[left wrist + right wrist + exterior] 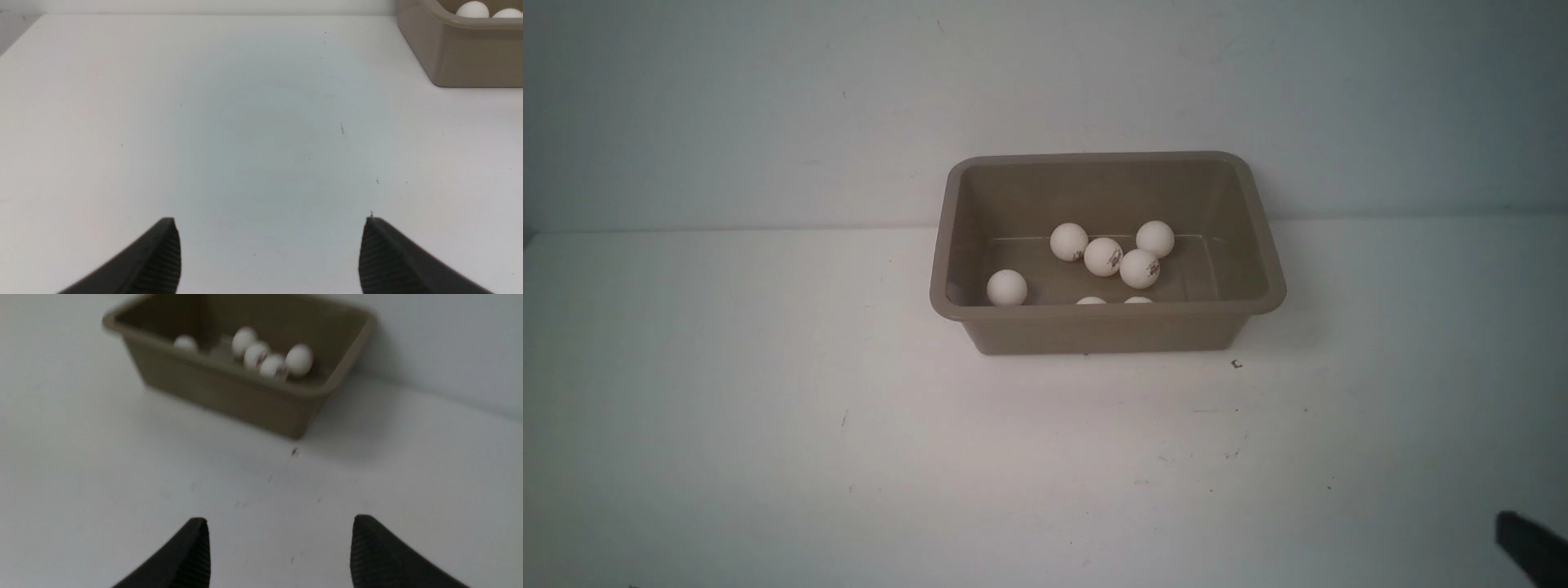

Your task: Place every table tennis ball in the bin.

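Both end effectors, left [269, 222] and right [280, 522], gape empty; 7 balls [1103, 256] inside bin [1107, 327].

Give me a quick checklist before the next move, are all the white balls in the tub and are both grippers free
1. Small matte white table tennis balls inside the taupe plastic bin: ok, seven show, two only as tops behind the near wall.
2. Balls left on the white table: ok, none in any view.
3. Left gripper: ok, open and holding nothing.
4. Right gripper: ok, open and holding nothing.
5. Bin upright on the table: ok.
6. Balls outside the camera views: cannot tell.
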`<state>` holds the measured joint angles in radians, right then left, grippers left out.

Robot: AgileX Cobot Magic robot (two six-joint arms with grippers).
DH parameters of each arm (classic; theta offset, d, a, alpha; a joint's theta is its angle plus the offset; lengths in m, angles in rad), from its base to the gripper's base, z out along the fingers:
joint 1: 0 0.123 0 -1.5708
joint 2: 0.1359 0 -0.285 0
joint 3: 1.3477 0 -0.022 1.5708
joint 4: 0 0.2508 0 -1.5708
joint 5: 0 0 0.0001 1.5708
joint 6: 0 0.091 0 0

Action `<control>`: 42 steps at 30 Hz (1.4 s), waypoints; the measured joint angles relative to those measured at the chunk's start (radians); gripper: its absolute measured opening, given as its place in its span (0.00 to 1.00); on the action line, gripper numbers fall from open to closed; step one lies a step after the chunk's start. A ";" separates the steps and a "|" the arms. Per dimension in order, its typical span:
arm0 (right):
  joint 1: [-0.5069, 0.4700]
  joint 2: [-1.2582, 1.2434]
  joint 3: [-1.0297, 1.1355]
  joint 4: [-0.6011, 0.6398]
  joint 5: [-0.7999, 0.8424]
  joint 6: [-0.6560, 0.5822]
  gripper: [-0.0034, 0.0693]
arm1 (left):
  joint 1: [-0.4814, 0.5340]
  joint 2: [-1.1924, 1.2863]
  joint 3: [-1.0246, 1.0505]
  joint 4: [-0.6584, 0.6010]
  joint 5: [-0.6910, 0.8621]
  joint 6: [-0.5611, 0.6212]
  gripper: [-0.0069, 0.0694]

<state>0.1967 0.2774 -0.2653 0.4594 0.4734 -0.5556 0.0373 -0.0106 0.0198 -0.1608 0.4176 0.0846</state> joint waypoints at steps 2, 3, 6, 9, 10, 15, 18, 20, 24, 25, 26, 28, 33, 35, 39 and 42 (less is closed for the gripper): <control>-0.027 -0.064 0.000 -0.051 -0.036 0.081 0.63 | 0.000 0.000 0.000 0.000 0.000 0.000 0.79; -0.040 -0.090 0.000 -0.078 -0.037 0.109 0.63 | 0.000 0.000 0.000 0.000 0.000 0.000 0.79; -0.082 -0.166 0.020 -0.151 -0.042 0.224 0.63 | 0.000 0.000 0.000 0.000 0.000 0.000 0.79; -0.098 -0.213 0.064 -0.193 -0.071 0.309 0.63 | 0.000 0.000 0.000 0.000 0.000 0.000 0.79; -0.103 -0.227 0.083 -0.214 -0.080 0.334 0.63 | 0.000 0.000 0.000 0.000 0.000 0.000 0.79; -0.117 -0.285 0.181 -0.331 -0.090 0.468 0.63 | 0.000 0.000 0.000 0.000 0.000 0.000 0.79; -0.131 -0.288 0.215 -0.365 -0.090 0.495 0.63 | 0.000 0.000 0.000 0.000 0.000 0.000 0.79; -0.138 -0.289 0.232 -0.376 -0.090 0.497 0.63 | 0.001 0.000 0.000 0.000 0.000 0.000 0.79; -0.147 -0.289 0.256 -0.416 -0.083 0.495 0.63 | 0.001 0.000 0.000 0.000 0.000 0.000 0.79; -0.147 -0.289 0.256 -0.424 -0.074 0.494 0.63 | 0.001 0.000 0.000 0.000 0.000 0.000 0.79; -0.148 -0.289 0.256 -0.436 -0.063 0.491 0.63 | 0.001 0.000 0.000 0.000 0.000 0.000 0.79; -0.149 -0.289 0.258 -0.441 -0.031 0.490 0.63 | 0.001 0.000 0.000 0.000 0.000 0.000 0.79; -0.164 -0.289 0.276 -0.441 -0.023 0.488 0.63 | 0.001 0.000 0.000 0.000 0.000 0.000 0.79; -0.174 -0.290 0.278 -0.441 -0.031 0.488 0.63 | 0.001 0.000 0.000 0.000 0.000 0.000 0.79; -0.188 -0.290 0.279 -0.438 -0.043 0.488 0.63 | 0.001 0.000 0.000 0.000 0.000 0.000 0.79; -0.191 -0.290 0.281 -0.443 -0.046 0.484 0.63 | 0.001 0.000 0.000 0.000 0.000 0.000 0.79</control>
<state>0.0059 -0.0130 0.0153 0.0164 0.4277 -0.0715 0.0381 -0.0106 0.0198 -0.1608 0.4176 0.0846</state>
